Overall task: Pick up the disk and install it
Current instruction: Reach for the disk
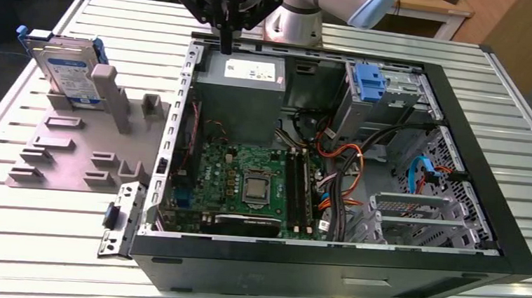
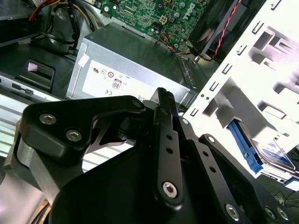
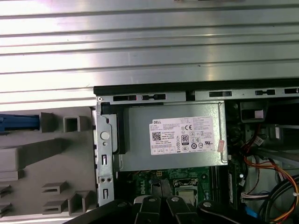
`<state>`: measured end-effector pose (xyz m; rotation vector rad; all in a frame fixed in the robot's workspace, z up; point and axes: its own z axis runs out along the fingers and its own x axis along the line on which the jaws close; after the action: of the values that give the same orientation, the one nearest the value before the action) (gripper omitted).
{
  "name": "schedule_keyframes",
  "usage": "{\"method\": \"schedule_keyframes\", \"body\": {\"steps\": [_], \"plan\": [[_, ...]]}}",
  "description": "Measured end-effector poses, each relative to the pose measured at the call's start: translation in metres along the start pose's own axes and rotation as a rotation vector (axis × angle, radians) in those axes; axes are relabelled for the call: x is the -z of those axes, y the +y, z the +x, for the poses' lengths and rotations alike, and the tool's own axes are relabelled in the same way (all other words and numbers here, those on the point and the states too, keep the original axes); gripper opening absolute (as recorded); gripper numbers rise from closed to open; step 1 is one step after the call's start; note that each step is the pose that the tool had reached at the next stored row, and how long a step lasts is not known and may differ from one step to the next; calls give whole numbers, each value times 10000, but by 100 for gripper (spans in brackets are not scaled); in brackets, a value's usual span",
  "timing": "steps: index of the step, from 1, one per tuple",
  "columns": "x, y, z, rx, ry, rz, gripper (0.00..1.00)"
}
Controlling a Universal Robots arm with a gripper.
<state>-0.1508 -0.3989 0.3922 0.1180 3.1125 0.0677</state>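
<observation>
While the disk [image 1: 66,65] stands at the exterior view's nine o'clock, the tool [image 1: 226,50] hangs closed and empty over the case's [image 1: 333,267] twelve o'clock rim.

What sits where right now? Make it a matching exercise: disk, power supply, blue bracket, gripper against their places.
Things:
1. disk
2. power supply
3. blue bracket
4. gripper

Places:
A. in the metal bay inside the case, on the exterior view's right
B. above the case's far edge, over the power supply, holding nothing
C. upright in the grey fixture, outside the case
D. inside the case, far corner on the exterior view's left

Pairs: 1-C, 2-D, 3-A, 4-B
</observation>
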Motion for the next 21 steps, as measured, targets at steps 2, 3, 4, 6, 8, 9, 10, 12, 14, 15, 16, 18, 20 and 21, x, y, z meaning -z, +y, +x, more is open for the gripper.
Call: {"method": "schedule_keyframes", "body": {"steps": [2,3,4,6,8,9,10,12,14,15,16,18,20,21], "plan": [[0,0,3,-1,1,0,11],[0,0,5,0,0,0,11],[0,-1,7,-1,0,1,11],[0,-1,12,-1,0,0,11],[0,-2,24,-1,0,0,11],[0,-2,29,0,0,0,11],[0,-3,33,0,0,0,11],[0,-4,45,0,0,0,11],[1,-4,53,0,0,1,11],[1,-4,53,1,1,1,11],[1,-4,55,0,0,1,11],[1,-4,58,-1,0,0,11],[1,-5,63,-1,0,0,11],[1,-5,67,-1,0,1,11]]}}
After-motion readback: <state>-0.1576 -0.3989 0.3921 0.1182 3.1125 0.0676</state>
